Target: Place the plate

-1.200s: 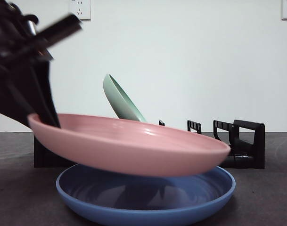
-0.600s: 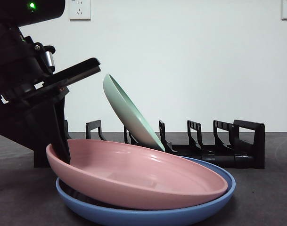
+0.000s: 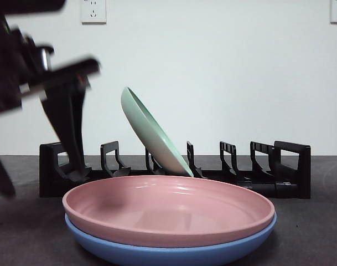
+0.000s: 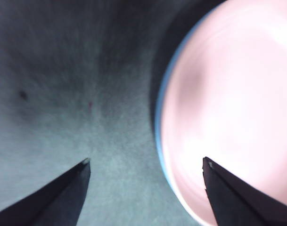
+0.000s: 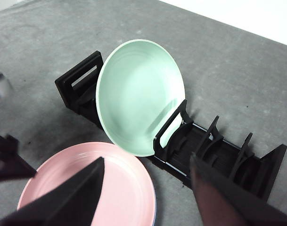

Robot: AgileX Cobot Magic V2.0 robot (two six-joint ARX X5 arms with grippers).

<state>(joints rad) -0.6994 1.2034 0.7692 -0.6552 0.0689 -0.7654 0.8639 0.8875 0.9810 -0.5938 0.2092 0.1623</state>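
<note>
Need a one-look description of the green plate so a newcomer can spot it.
Start at the long black slotted dish rack running across the back of the dark table. The pale mint-green round plate stands in one of its slots, leaning. It is the only plate on edge; the pink plate and blue plate lie flat, stacked in front.

front: low, level, close | wrists: looking down | shared: pink plate (image 3: pixel 168 208)

Black arm (image 3: pixel 41 83), blurred, silver cylindrical fitting near wrist; black tapered jaws, pointed tips
</note>
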